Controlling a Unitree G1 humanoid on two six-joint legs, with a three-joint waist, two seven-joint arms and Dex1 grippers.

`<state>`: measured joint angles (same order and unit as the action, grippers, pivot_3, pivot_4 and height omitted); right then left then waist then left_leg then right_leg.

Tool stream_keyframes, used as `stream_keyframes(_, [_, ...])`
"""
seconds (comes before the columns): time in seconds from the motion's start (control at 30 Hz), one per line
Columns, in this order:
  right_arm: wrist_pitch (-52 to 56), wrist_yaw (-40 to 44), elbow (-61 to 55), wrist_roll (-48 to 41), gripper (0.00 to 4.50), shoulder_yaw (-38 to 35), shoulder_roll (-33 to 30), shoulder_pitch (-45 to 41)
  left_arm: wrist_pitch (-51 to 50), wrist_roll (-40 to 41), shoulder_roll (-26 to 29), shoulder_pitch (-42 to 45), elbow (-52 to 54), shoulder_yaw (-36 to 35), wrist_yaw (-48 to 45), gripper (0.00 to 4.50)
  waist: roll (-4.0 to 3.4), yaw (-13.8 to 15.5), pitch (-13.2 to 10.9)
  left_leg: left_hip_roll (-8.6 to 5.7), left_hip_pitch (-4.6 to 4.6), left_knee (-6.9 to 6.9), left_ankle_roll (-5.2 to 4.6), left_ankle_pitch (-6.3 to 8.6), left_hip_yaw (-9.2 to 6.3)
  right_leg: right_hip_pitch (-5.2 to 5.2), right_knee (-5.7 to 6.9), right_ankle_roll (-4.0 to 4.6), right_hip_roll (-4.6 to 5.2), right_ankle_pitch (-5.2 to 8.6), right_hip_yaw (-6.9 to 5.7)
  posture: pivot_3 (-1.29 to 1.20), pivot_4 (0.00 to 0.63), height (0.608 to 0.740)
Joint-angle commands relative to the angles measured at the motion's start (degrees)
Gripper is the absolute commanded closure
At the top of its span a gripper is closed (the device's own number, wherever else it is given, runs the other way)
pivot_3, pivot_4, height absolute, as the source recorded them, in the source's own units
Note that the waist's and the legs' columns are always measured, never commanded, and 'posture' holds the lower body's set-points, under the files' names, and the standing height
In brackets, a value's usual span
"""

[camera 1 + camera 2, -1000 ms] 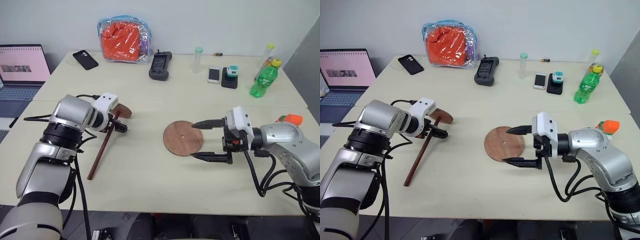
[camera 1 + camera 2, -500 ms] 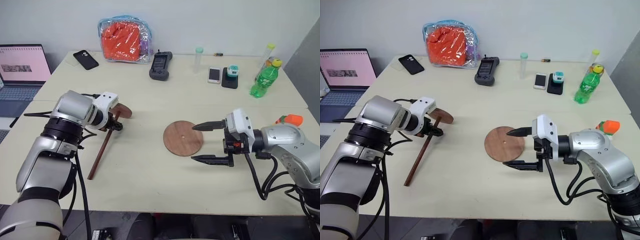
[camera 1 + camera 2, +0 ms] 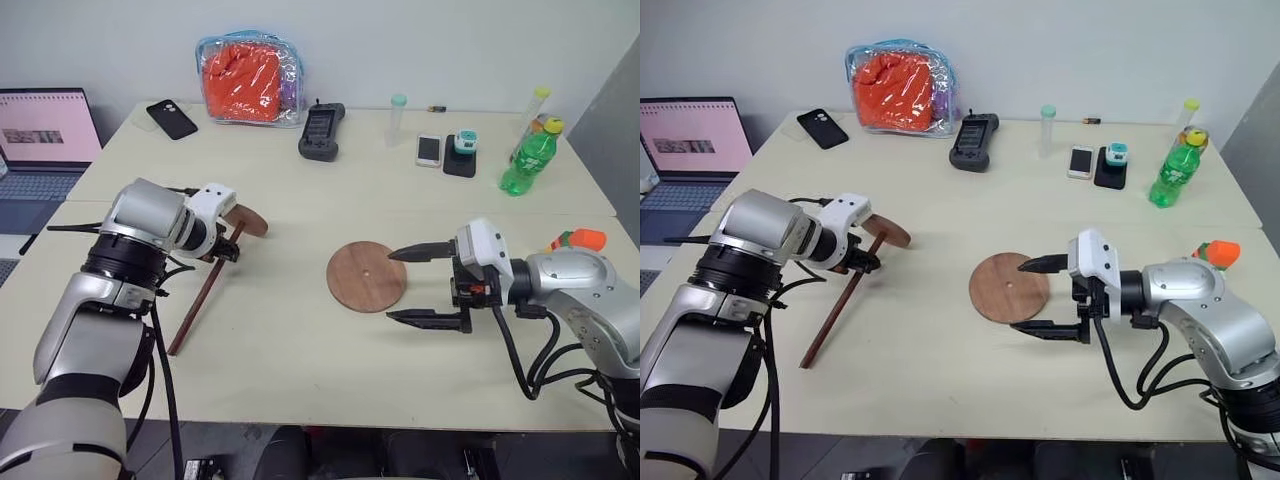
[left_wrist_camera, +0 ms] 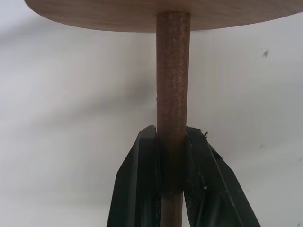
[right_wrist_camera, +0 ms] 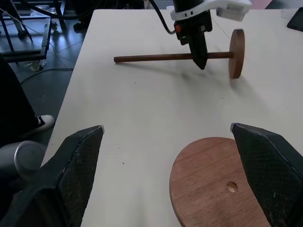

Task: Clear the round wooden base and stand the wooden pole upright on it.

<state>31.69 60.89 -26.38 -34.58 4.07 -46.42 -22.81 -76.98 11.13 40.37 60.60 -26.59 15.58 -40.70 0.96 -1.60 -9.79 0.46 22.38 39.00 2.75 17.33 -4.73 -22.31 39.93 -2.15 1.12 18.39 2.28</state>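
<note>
Wood fills most of what I am working with on this pale table [image 3: 300,350]. My left gripper [image 3: 228,252] is closed tight on the wooden pole [image 3: 200,300], a long, thin, dark-brown rod with a small round disc fixed at its far end; my two black fingers [image 4: 137,189] pinch the rod just short of that disc. The pole slants across the table's left side, its bare end nearest me, its disc end farthest. In the right wrist view the rod looks level and slightly off the surface, with the disc standing on edge. The round wooden base [image 3: 366,276], a flat, thin, reddish-brown disc with a small centre hole, lies flat near the table's middle, nothing on it. My right gripper [image 3: 420,283] hovers just beside the base's right edge, fingers spread wide and holding nothing.
</note>
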Motion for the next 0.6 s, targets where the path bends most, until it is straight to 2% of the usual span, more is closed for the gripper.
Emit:
stream_keyframes(0.03, [1.3,-1.3,-4.4,-2.2,0.00,-5.5,-2.0,2.5,6.6,5.1,-5.0,4.0,10.6,-13.7,2.8,4.24,0.02,0.3,0.0,-0.02,0.15,0.06,0.16,-0.09,-0.07,-0.06,-0.03,0.00,0.08,0.00,-0.01,0.00,0.150,0.740])
stream_keyframes(0.17, [3.6,-3.4,-7.0,-4.1,0.00,-9.8,-3.7,5.1,16.0,10.8,-12.5,2.8,19.4,-23.7,4.6,4.24,0.03,0.9,0.0,-0.06,0.51,0.23,0.23,-0.13,-0.17,-0.27,-0.05,-0.01,0.22,-0.01,-0.01,0.00,0.150,0.740])
stream_keyframes(0.3, [6.6,-8.3,-11.0,-5.9,0.00,-15.0,-4.1,8.7,26.1,13.6,-18.5,-1.5,27.0,-26.1,5.3,4.24,0.00,0.7,0.0,-0.01,0.38,0.13,0.23,-0.13,0.08,-0.31,0.03,-0.01,0.22,-0.01,0.06,0.00,0.150,0.740])
stream_keyframes(0.47, [11.7,-16.5,-17.5,-5.0,0.00,-19.9,-4.7,15.6,33.8,16.8,-23.7,-4.5,31.5,-24.3,3.0,4.24,-0.01,0.6,0.0,0.01,0.35,0.15,0.22,-0.12,0.10,-0.30,0.13,-0.01,0.11,-0.02,0.09,0.00,0.150,0.740])
stream_keyframes(0.6, [17.0,-24.6,-21.6,-4.8,0.00,-20.3,-3.3,18.8,39.0,18.8,-27.1,-8.4,32.3,-22.4,0.3,4.24,0.00,0.6,0.0,-0.02,0.34,0.14,0.22,-0.12,0.12,-0.25,0.09,-0.01,0.06,-0.02,0.09,0.00,0.150,0.740])
